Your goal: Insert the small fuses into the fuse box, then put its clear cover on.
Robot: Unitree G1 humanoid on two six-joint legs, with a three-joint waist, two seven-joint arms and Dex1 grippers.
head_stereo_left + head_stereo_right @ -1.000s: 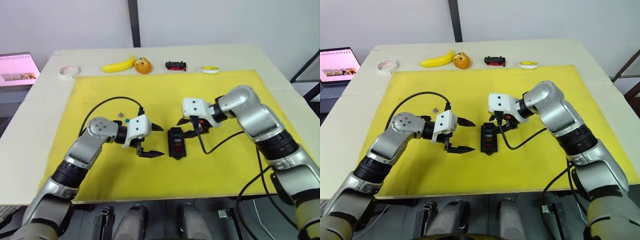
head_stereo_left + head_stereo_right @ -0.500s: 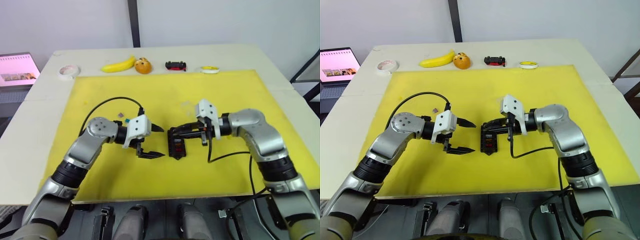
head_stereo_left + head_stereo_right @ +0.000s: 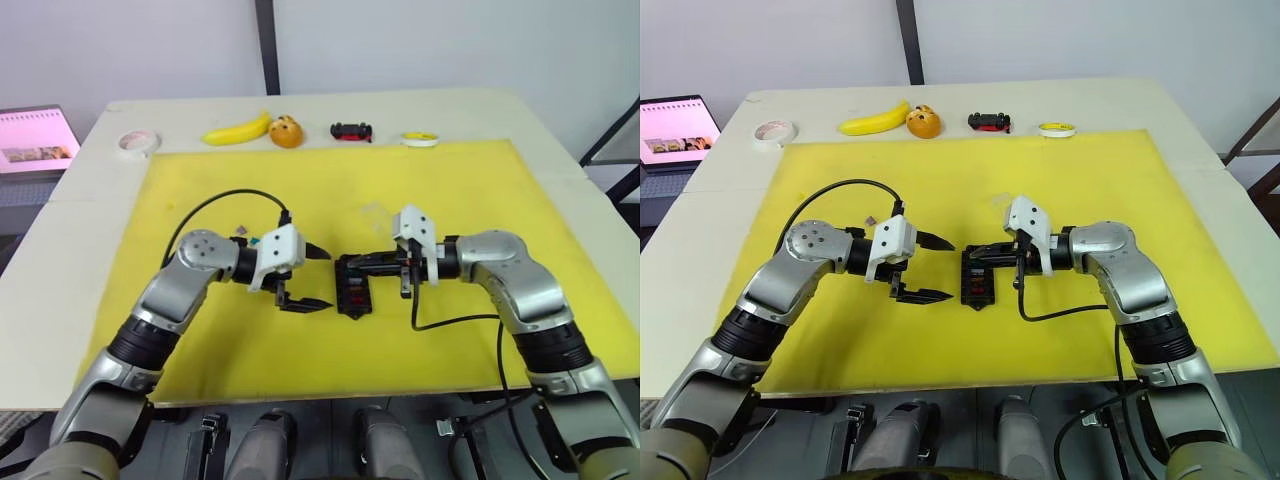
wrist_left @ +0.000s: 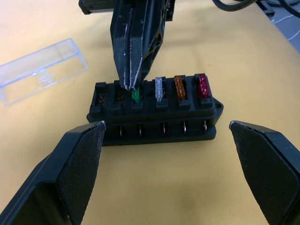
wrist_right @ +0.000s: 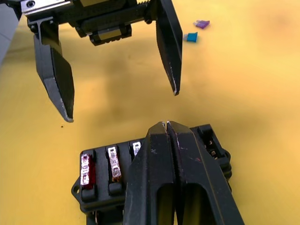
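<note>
The black fuse box (image 3: 353, 285) lies mid-mat. Red (image 4: 201, 85), orange (image 4: 179, 86), grey (image 4: 159, 88) and green (image 4: 136, 96) small fuses stand in its far row. My right gripper (image 4: 131, 86) is shut, its tips touching the top of the green fuse. My left gripper (image 3: 325, 280) stands open just left of the box, a finger toward each end, touching nothing. The clear cover (image 4: 42, 70) lies on the mat beyond the box. Purple (image 5: 202, 24) and teal (image 5: 190, 37) fuses lie loose behind the left gripper.
The yellow mat (image 3: 470, 190) covers most of the table. Along the far edge sit a tape roll (image 3: 134, 142), a banana (image 3: 238, 130), an orange fruit (image 3: 286, 131), a toy car (image 3: 351, 131) and a yellow disc (image 3: 420, 139). A pink screen (image 3: 35, 140) is at far left.
My right arm turned over the box to lie level, its shut tips now on the green fuse. The left gripper edged slightly toward the box, still open.
</note>
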